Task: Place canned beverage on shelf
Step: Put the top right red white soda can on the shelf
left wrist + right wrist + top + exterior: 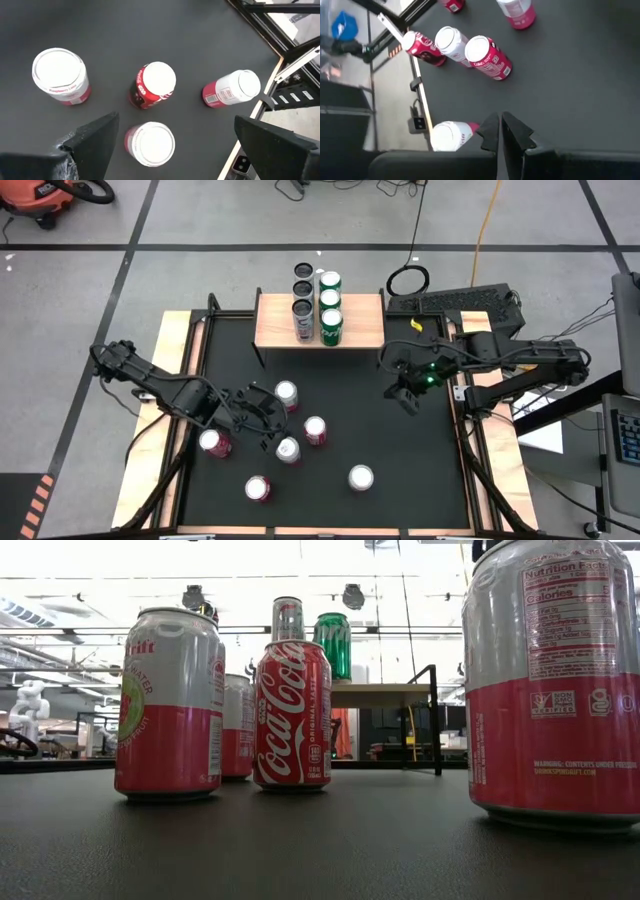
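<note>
six cans stand upright on the dark counter (pixel 420 460), and six more already sit on the shelf (pixel 365 325) at the far edge: a row of three dark ones (pixel 302 288) beside a row of three green ones (pixel 330 300).

the left gripper (pixel 262 418) hangs over the cluster on the counter with its fingers (pixel 92 137) spread wide and holding nothing. in the left wrist view one pink-and-white can (pixel 149 144) sits right between those fingers, with a red cola can (pixel 152 85) just beyond it, another pink can (pixel 60 75) off to one side and a fourth (pixel 232 90) near the counter's edge. from overhead the can under the gripper looks to be the one at (pixel 288 450), though the arm covers part of that area, so i would not swear to it.

the right gripper (pixel 405 392) waits over open counter below the shelf, fingers pressed together, empty.

as for handling: a drinks can is a thin-walled metal cylinder, stiff if full but easy to dent if squeezed hard, and its painted side is smooth and likely slippery. whether these are full cannot be told. the sensible hold is across the middle of the side wall, fingers on opposite sides, low enough that it does not tip. neighbours stand near, so the fingers need to drop cleanly without nudging the cola can.
</note>
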Action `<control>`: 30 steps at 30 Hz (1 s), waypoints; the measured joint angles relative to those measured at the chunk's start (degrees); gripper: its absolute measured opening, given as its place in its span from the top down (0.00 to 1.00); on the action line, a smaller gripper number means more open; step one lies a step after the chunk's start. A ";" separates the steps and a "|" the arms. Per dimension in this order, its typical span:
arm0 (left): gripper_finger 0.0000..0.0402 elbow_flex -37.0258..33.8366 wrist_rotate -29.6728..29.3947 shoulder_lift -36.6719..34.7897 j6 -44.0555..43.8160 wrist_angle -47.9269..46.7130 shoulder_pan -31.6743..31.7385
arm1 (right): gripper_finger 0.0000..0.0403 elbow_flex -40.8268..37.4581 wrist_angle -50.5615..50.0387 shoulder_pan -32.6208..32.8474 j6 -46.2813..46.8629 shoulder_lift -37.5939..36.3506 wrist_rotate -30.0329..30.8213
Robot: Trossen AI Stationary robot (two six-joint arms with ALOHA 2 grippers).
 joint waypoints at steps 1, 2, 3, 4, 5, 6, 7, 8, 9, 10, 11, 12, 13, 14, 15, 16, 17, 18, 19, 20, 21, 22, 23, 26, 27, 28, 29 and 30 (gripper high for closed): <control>0.01 0.00 -0.20 0.00 0.10 0.42 0.09 | 1.00 0.00 0.00 0.00 1.47 0.12 -0.03; 0.01 0.00 -0.32 0.00 0.06 0.92 0.10 | 1.00 0.00 0.02 0.01 2.72 0.17 -0.09; 0.01 0.00 -0.39 0.00 -0.04 1.27 0.14 | 1.00 0.00 0.00 0.21 3.69 0.19 -0.07; 0.01 0.00 -0.48 0.00 -0.02 1.50 0.15 | 1.00 0.00 0.02 0.62 4.20 0.23 0.11; 0.01 0.00 -0.52 0.00 0.13 2.18 0.16 | 1.00 0.00 0.13 0.98 4.42 0.29 0.38; 0.01 0.00 -0.54 0.00 0.69 3.08 0.20 | 1.00 0.00 0.18 1.33 4.48 0.32 1.10; 0.01 0.00 -0.55 0.00 1.33 3.74 0.21 | 1.00 0.00 0.15 1.66 4.49 0.37 1.94; 0.01 0.00 -0.58 0.00 2.13 4.10 0.19 | 1.00 0.00 0.16 2.10 4.59 0.41 2.90; 0.01 0.00 -0.58 0.00 2.48 4.39 0.19 | 1.00 0.00 0.21 2.46 4.99 0.55 3.69; 0.01 0.00 -0.58 0.00 2.50 4.72 0.19 | 1.00 0.00 0.29 2.84 5.55 0.67 4.42; 0.01 0.00 -0.64 0.00 2.51 5.16 0.12 | 1.00 0.00 0.28 3.10 6.04 0.73 4.73; 0.01 0.00 -0.96 0.00 2.53 5.64 0.00 | 1.00 0.00 0.26 3.40 6.50 0.80 5.02; 0.01 0.00 -1.56 0.00 2.56 5.86 -0.08 | 1.00 0.00 0.31 3.77 7.08 1.02 5.75; 0.01 0.00 -2.61 0.00 2.63 6.05 -0.27 | 1.00 0.00 0.47 4.09 7.75 1.22 6.84; 0.01 0.00 -3.68 0.00 3.03 6.50 -0.38 | 1.00 0.00 0.75 4.54 8.36 1.29 8.02; 0.01 0.00 -4.05 0.00 3.50 7.13 -0.41 | 1.00 -0.02 1.24 5.10 8.81 1.35 9.15; 0.01 0.00 -4.17 0.00 4.44 7.69 -0.66 | 1.00 -0.02 2.00 5.61 9.27 1.41 9.85; 0.01 0.00 -4.32 0.00 5.50 8.12 -1.09 | 1.00 -0.02 2.89 6.14 9.82 1.63 10.70; 0.01 0.00 -4.34 0.00 7.22 8.43 -1.45 | 1.00 -0.02 3.79 6.61 10.15 1.76 11.48; 0.01 0.00 -4.29 0.02 9.42 8.32 -1.70 | 1.00 -0.02 4.44 7.44 10.64 1.87 12.56; 0.01 0.00 -4.05 0.03 11.77 8.03 -1.98 | 1.00 -0.02 4.77 8.43 11.53 2.01 13.74; 0.01 0.00 -3.37 0.18 14.36 7.82 -2.06 | 1.00 -0.02 5.22 9.45 12.69 2.33 15.00; 0.01 0.00 -2.52 0.30 17.49 7.83 -2.01 | 1.00 -0.02 6.07 10.35 13.75 2.60 16.39; 0.01 -0.04 -0.71 0.48 27.14 7.83 -2.00 | 1.00 -0.02 7.18 12.85 15.10 3.66 20.23; 0.01 -0.04 -0.76 0.48 29.18 7.99 -2.03 | 1.00 -0.02 7.58 13.43 15.15 4.16 21.08; 0.01 -0.02 -1.19 0.49 30.60 8.20 -2.05 | 1.00 -0.02 7.75 13.74 14.90 4.60 21.25; 0.01 -0.02 -1.66 0.65 31.38 8.24 -1.84 | 1.00 -0.02 7.66 13.99 14.56 5.10 21.11; 0.01 -0.02 -1.94 0.77 31.64 8.10 -1.53 | 1.00 -0.02 7.61 14.14 14.35 5.54 20.70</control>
